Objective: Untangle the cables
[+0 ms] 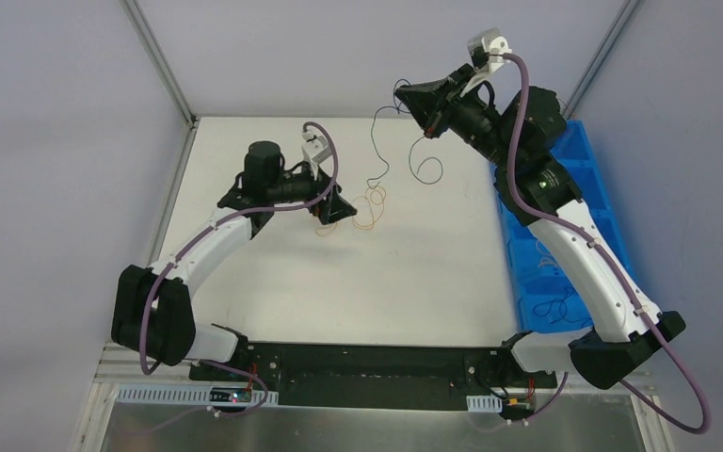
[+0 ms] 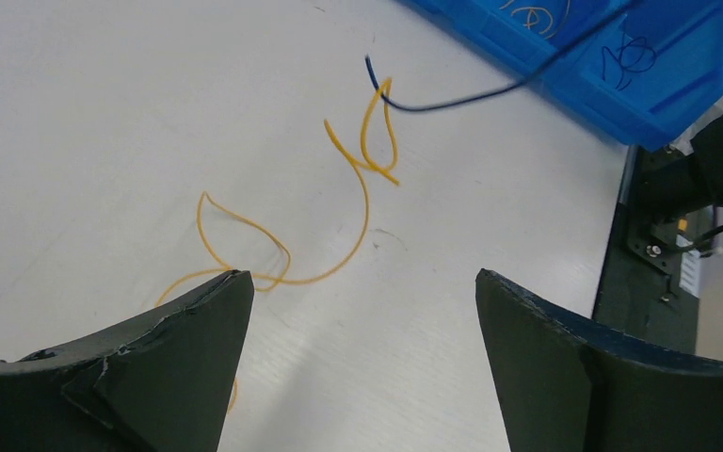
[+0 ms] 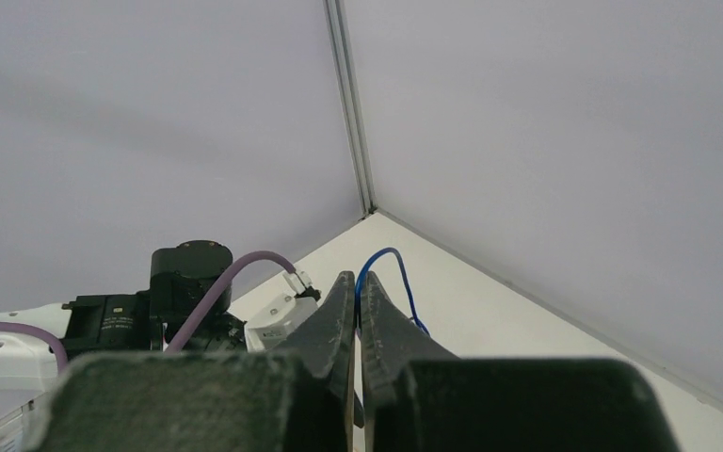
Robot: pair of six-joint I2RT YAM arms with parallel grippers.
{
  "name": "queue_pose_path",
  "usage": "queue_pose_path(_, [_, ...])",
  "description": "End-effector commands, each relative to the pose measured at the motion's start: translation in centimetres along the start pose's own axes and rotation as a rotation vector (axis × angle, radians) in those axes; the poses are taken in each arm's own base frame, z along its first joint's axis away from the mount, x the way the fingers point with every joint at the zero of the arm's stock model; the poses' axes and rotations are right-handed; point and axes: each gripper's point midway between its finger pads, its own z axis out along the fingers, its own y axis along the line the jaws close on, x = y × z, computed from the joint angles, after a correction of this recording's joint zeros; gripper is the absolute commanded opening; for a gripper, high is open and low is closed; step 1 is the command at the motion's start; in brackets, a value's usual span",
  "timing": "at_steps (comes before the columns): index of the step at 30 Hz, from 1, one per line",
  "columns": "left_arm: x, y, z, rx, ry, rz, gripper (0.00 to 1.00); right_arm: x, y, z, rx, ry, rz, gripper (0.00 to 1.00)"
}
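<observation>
A thin orange cable [image 1: 370,201] lies in loose loops on the white table; it also shows in the left wrist view [image 2: 287,256]. My left gripper [image 1: 335,211] is open and empty, well above the table just left of the loops, with its left fingertip [image 2: 231,287] over one loop. My right gripper [image 1: 417,102] is raised near the back of the table and shut on a thin dark blue cable [image 1: 382,151]. That cable hangs down to the table and loops above the shut fingertips in the right wrist view [image 3: 388,259]. Its free end [image 2: 414,104] lies by the orange loops.
A blue bin [image 1: 576,202] stands along the table's right edge under the right arm and holds a few small coiled wires [image 1: 553,309]. It also shows in the left wrist view [image 2: 621,85]. Grey walls close in the back and sides.
</observation>
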Motion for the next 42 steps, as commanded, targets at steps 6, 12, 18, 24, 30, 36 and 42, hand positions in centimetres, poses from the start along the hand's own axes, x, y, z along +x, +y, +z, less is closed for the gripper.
queue_pose_path(6, [-2.1, -2.0, 6.9, 0.073, -0.089, 0.152, 0.91, -3.2, 0.1, 0.1, 0.020, -0.064, 0.022, 0.00])
queue_pose_path(12, [-0.6, 1.1, 10.6, -0.018, -0.094, 0.100, 0.63, -4.3, 0.2, 0.0, 0.035, -0.071, 0.063, 0.00])
queue_pose_path(18, [-1.1, 2.1, 12.6, 0.007, -0.109, 0.061, 0.14, -5.0, -0.4, -0.6, 0.085, -0.068, 0.075, 0.00])
queue_pose_path(24, [6.7, 3.1, 11.4, 0.007, 0.100, 0.067, 0.00, -9.4, -1.7, -1.4, 0.144, -0.151, 0.005, 0.00])
queue_pose_path(30, [11.8, 5.7, 6.1, -0.051, 0.315, 0.067, 0.00, -13.1, -3.9, -3.1, 0.218, -0.207, -0.102, 0.00])
queue_pose_path(36, [11.4, 6.4, 2.6, -0.056, 0.404, -0.052, 0.00, -14.9, -7.4, -6.5, 0.337, -0.192, -0.164, 0.00])
queue_pose_path(42, [10.7, 7.0, 0.8, -0.089, 0.439, -0.030, 0.00, -10.9, -11.2, -11.0, 0.476, -0.032, -0.187, 0.00])
